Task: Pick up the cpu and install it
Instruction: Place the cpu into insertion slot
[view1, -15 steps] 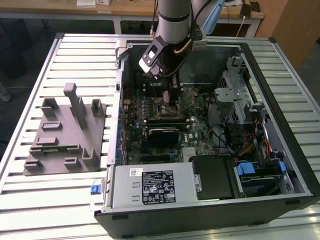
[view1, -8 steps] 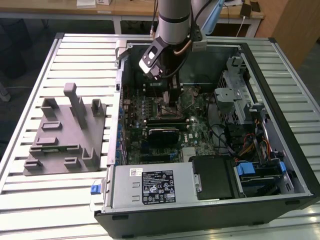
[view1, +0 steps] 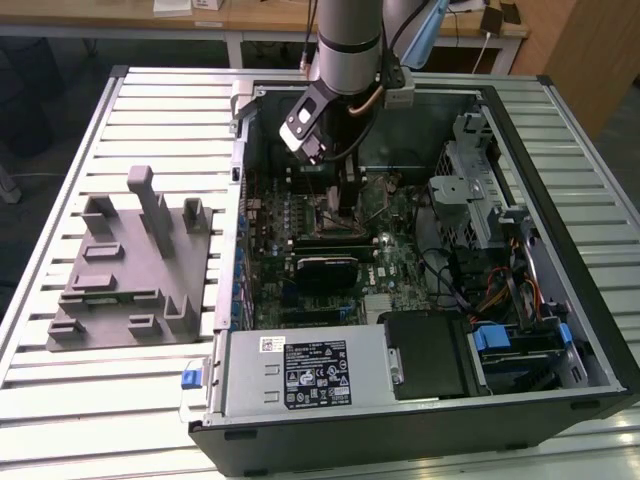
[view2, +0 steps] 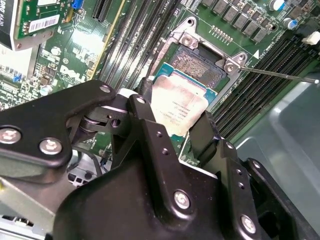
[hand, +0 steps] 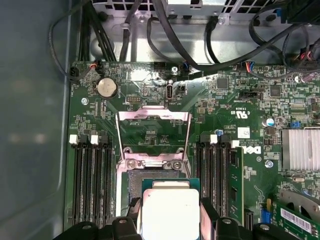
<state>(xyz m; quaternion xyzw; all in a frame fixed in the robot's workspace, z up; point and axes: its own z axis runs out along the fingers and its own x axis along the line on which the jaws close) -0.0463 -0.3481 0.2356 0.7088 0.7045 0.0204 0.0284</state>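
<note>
Second wrist view: gripper (view2: 172, 125) pinches flat silvery cpu (view2: 178, 101) over socket (view2: 200, 67)

A pale silver, green-rimmed cpu (hand: 170, 215), green motherboard (hand: 150, 130), grey fixture block (view1: 125, 270) and white slatted surface (view1: 60, 180).

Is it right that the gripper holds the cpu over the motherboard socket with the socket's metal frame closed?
No: the metal frame is swung open, as the first wrist view shows. The gripper does hold the cpu over the motherboard socket.
</note>
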